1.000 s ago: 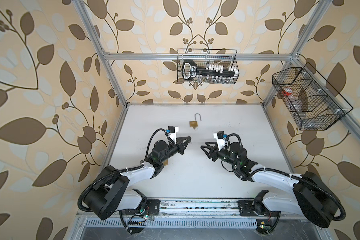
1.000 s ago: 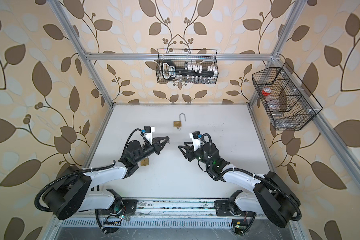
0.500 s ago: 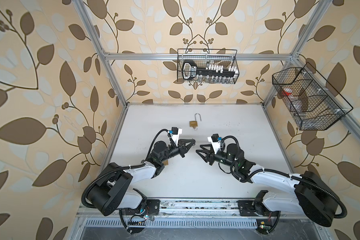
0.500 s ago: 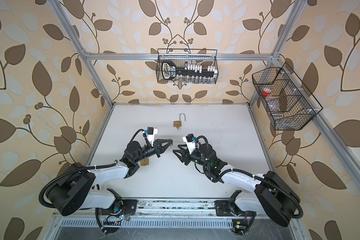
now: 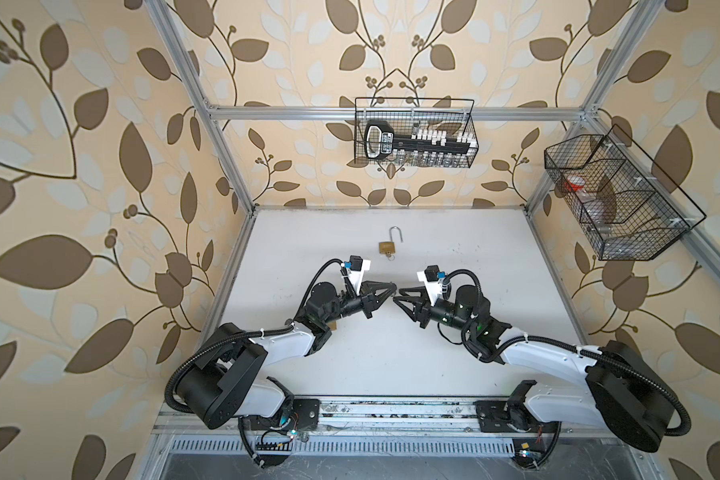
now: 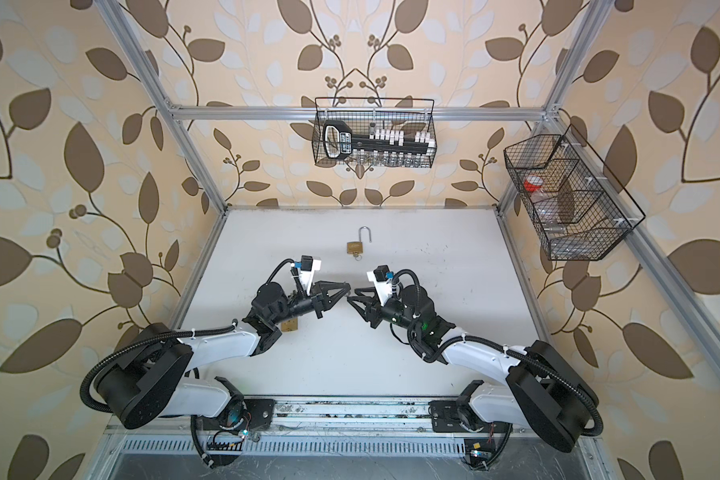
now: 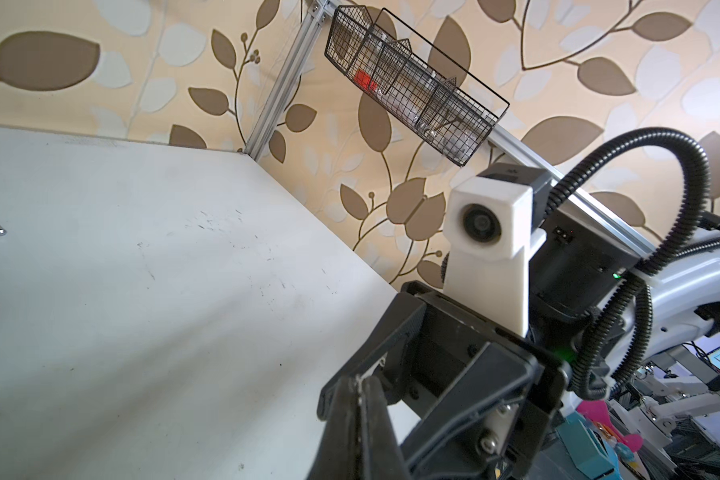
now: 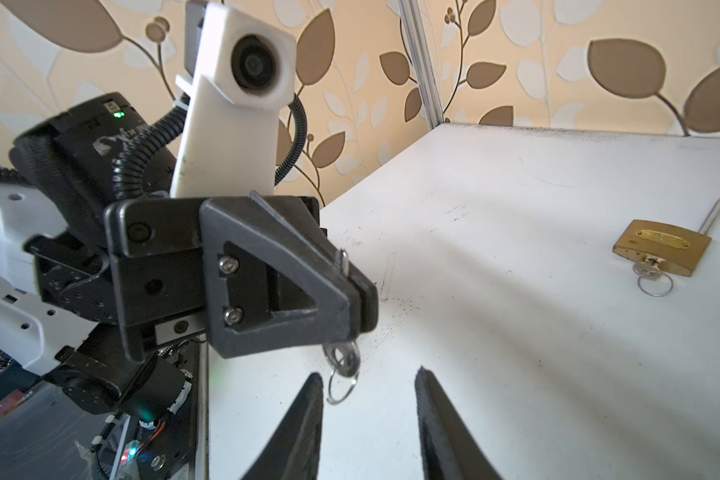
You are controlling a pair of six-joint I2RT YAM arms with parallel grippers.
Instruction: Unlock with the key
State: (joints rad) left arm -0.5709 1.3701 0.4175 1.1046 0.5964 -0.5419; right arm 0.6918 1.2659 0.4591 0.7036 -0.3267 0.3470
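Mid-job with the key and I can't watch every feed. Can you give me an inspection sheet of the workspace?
Surface: white table, scuffed with dark marks.
Job's things: open padlock at the far middle, shackle swung out, inserted key in its keyhole. Second padlock partly hidden under the left arm. Held key with a ring.
Clutter: nothing seen.
Grippers: left gripper shut on the held key; right gripper open, tips close to that key.
Cables: black conduit loops over each wrist; no snag seen.
Surroundings: back basket and side basket, both holding items; leaf wallpaper.
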